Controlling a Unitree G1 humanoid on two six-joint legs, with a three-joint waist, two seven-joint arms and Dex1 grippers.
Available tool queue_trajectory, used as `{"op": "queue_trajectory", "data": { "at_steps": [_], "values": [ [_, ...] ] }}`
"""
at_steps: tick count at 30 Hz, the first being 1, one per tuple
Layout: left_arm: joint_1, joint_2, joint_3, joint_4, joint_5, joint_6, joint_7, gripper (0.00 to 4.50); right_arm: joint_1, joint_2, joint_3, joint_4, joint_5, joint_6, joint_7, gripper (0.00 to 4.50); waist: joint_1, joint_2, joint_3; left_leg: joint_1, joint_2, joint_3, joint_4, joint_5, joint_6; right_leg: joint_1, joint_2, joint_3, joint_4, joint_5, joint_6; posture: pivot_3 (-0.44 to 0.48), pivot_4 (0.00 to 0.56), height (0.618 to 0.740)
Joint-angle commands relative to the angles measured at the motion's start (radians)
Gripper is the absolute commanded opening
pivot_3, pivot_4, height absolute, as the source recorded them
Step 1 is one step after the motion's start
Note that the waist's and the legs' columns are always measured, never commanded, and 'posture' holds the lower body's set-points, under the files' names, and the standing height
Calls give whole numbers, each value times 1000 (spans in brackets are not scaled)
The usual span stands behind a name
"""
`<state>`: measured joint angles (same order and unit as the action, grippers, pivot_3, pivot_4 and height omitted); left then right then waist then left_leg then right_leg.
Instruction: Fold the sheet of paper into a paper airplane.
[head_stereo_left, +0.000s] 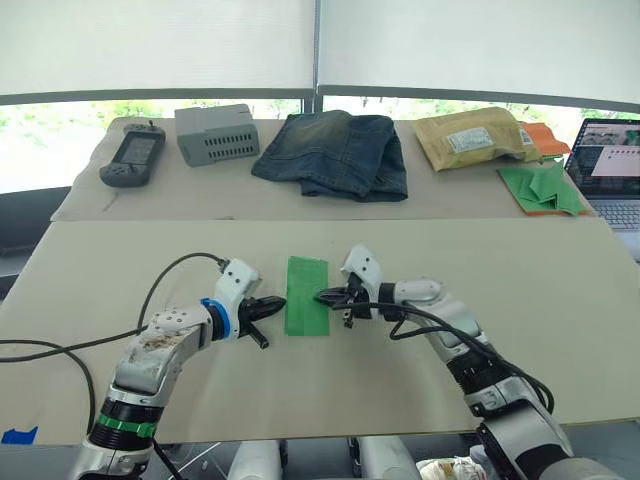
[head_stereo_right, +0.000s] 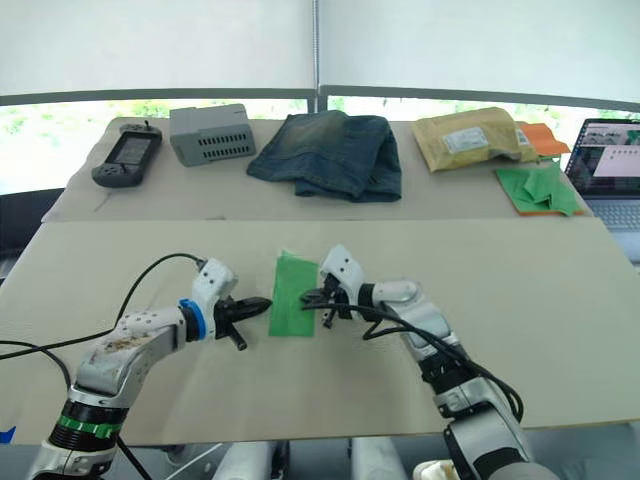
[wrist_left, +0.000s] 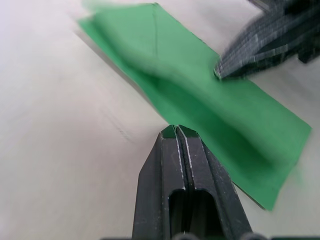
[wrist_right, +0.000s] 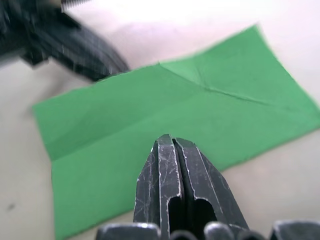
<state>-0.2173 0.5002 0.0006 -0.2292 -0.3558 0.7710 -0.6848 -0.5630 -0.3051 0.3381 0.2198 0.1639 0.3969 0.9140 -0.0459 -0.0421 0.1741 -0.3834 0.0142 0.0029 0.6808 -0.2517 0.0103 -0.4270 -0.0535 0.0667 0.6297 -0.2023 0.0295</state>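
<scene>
Green paper lies flat near the middle of the front surface, folded into a narrow strip with its long sides running from the near edge toward the far edge. Creases show across it in the wrist views, including a slanted fold near one end. No print on it.

Left pincer sits just off the strip's left long edge, fingers pressed together, holding nothing; the tips point at the paper and stop just short of it. Right pincer comes in from the strip's right side, fingers also together, tips over the paper's right edge. Whether those tips press on the sheet cannot be told.

Along the rear surface, left to right: a black handheld console, a grey box with rows of vent slots, folded blue jeans, and a tan padded envelope bearing a white label whose writing is too small to read. Near the right end of that rear surface lies a heap of green paper darts on an orange sheet. An open laptop stands at the far right edge, screen lit; its contents are not legible. A scrap of blue tape sits at the front left corner.
</scene>
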Motion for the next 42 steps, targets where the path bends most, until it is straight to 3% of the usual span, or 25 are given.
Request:
{"op": "queue_trajectory", "data": {
  "at_steps": [1, 7, 15, 23, 28, 35, 42],
  "values": [
    [-32, -14, 93, -9, -55, -26, 13, 0, -21, 4, 28, 48, -54, 15, -18, 32, -1, 0, 0, 0, 0, 0, 0, 0, 0, 0, 0, 0, 0, 0, 0, 0, 150, 728],
    [-83, -42, 76, -32, -117, -67, -42, 0, -22, 13, 48, 66, -89, 65, -43, 32, 3, 0, 0, 2, 0, 0, 0, 0, 0, 3, -1, -1, 0, 0, 0, 0, 150, 728],
    [-141, -14, -137, 68, 2, -87, -76, 0, 14, -2, 49, -18, -98, 136, -73, 32, 2, 0, -1, 3, -2, 0, -1, 0, 0, 4, 0, -1, 0, 0, 0, 0, 150, 728],
    [-138, 21, -209, 114, 50, -79, -106, 0, 51, -23, -16, -89, -69, 140, -100, 32, 8, 1, -1, 3, -2, 0, -1, 0, 0, 4, -1, -1, -1, 0, 0, 0, 150, 728],
    [-136, 7, -221, 116, 58, -81, -104, 0, 13, 0, -44, -15, -77, 113, -133, 32, 8, 1, -1, 3, -2, 0, -1, 0, 0, 4, -1, -1, -1, -1, 1, 0, 150, 728],
    [-116, 6, -231, 95, 60, -69, -101, 0, -104, 51, -103, 229, -80, -26, -168, 32, 5, 1, -1, 4, -2, 0, -1, 0, 0, 5, -1, -1, -1, -1, 1, 0, 150, 728],
    [-115, 3, -224, 93, 57, -65, -93, 0, -132, 57, -87, 319, -87, -111, -106, 32, 3, 1, -1, 3, -1, 0, -1, 0, 0, 4, -1, -1, -1, -1, 1, 0, 150, 728]
  ]
}}
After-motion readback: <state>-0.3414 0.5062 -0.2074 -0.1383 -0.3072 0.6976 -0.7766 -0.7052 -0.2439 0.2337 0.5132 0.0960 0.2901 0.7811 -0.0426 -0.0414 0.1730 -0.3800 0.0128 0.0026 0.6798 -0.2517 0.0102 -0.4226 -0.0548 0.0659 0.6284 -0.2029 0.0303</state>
